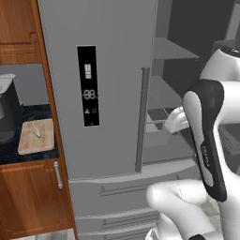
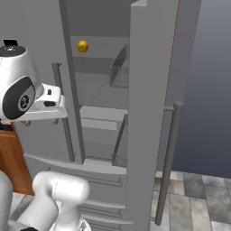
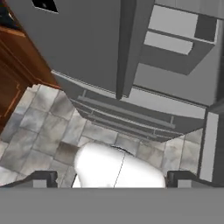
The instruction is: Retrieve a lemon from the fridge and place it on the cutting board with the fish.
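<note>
Lemon on upper shelf of fridge, right door swung open, end effector spread wide, holding nothing

Reddish-brown wooden cabinets stand to the left, the lower door carrying a short silver bar handle. Above them a dark speckled countertop runs back to a plain grey wall panel, with another wooden upper cabinet overhead. A dark kettle-like appliance sits at the far left. Grey and beige stone floor tiles spread underfoot, and a bluish-grey wall rises to the right.
</note>
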### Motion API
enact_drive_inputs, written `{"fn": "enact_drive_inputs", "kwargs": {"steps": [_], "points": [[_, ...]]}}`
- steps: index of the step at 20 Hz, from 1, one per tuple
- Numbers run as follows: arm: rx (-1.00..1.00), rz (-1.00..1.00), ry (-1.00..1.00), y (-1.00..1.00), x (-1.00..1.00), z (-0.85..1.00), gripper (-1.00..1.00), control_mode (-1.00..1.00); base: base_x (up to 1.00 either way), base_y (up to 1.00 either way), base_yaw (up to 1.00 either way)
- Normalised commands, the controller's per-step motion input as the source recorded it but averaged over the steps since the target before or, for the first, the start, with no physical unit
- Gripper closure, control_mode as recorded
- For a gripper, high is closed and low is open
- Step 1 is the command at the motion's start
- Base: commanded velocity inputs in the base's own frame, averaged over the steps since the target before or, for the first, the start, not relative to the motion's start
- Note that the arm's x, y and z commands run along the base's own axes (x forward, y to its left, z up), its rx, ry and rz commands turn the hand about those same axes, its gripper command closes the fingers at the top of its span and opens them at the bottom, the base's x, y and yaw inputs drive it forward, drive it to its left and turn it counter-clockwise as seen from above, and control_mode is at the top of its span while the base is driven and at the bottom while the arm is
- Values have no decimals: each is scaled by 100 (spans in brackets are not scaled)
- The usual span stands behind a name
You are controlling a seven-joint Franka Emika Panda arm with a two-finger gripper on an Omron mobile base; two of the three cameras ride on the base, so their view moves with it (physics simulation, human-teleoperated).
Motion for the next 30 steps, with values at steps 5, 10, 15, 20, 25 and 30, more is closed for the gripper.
{"fn": "enact_drive_inputs", "kwargs": {"steps": [5, 10, 15, 20, 25, 30], "points": [[-3, -23, -39, 16, 63, -9, -100, -100, 0, 0, 0], [0, -22, -17, 5, 88, -42, -100, -100, 0, 0, 0], [2, -4, -15, 8, 62, -20, -100, -100, 0, 0, 0], [0, 0, -4, 9, 14, 0, -100, -100, 0, 0, 0], [0, -2, 0, 29, 40, 0, -100, -100, 0, 0, 0], [0, 0, 0, 18, 39, 0, -100, -100, 0, 0, 0]]}}
